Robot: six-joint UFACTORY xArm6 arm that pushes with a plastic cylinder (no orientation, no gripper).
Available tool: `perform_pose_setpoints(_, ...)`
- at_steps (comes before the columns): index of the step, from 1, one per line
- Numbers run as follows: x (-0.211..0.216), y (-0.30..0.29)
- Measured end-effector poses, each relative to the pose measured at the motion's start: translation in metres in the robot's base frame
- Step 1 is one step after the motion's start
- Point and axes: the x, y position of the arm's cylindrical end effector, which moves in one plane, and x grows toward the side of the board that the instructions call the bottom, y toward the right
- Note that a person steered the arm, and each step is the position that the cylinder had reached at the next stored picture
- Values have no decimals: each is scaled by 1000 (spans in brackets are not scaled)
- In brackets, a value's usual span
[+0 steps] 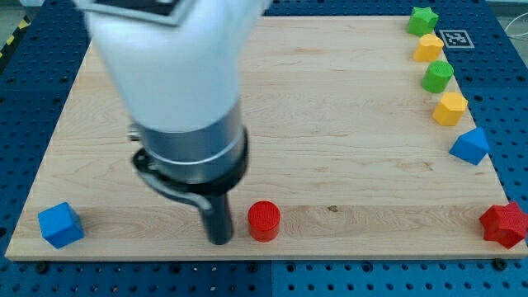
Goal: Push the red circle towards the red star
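Tool tip [220,241] beside red circle [264,221]

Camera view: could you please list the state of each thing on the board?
my tip: down on the board, just left of the red circle
red circle: flat, near bottom edge
red star: bottom right corner, far from circle
blue cube: bottom left corner, alone

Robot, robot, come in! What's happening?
My tip just left of red circle block. Red star block far right, bottom corner. Nothing between.
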Motion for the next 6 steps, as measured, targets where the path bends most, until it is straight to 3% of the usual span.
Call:
perform_pose_setpoints(4, -13, 114)
perform_pose_setpoints(6, -44, 110)
